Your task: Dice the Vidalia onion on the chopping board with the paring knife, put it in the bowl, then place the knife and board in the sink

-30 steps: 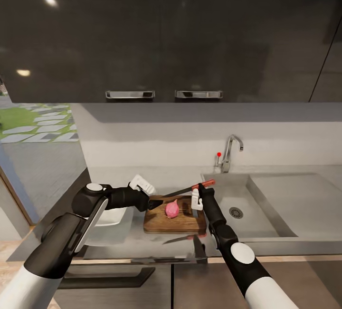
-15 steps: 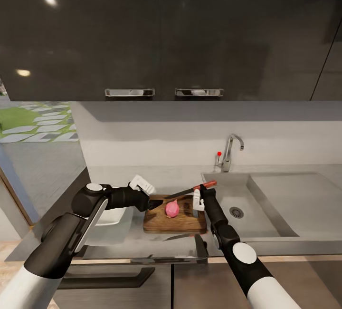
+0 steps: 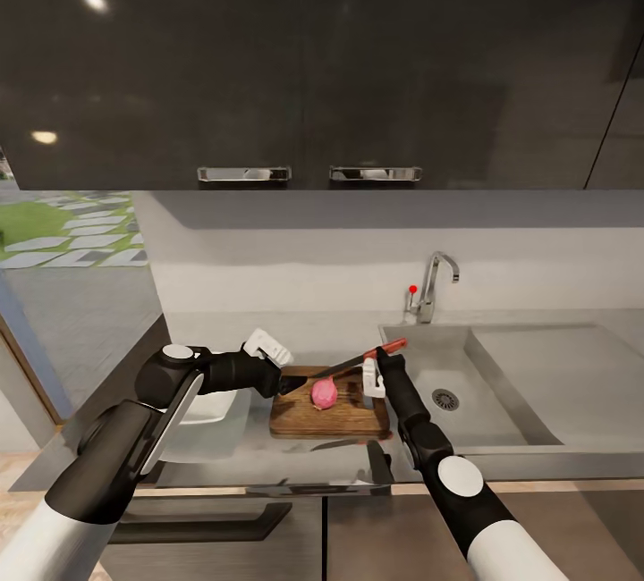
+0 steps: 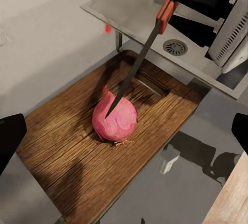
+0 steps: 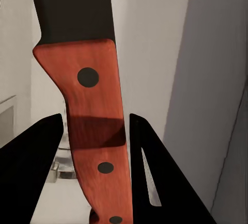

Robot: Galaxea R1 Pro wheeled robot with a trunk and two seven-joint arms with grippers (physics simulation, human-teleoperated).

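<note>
Over the last second the knife [image 3: 351, 361] has tipped lower: its blade has come down from above the onion [image 3: 324, 393] until the point rests against the top of it, as the left wrist view shows [image 4: 110, 113]. I take this as the start of the first cut; the onion is whole, so dicing has barely begun.

The right end effector [image 3: 374, 377] is pinching the knife by its reddish handle [image 5: 95, 136], fingers pressed against both sides, at the right end of the board [image 3: 344, 416]. The left end effector [image 3: 288, 383] hovers at the board's far left corner, near the onion; its fingers are spread wide apart in its wrist view and hold nothing.

The onion sits on the middle of the board, which lies on the counter [image 3: 224, 447] just left of the sink [image 3: 501, 384]. The white bowl [image 3: 207, 409] waits left of the board, partly hidden behind the left arm.
</note>
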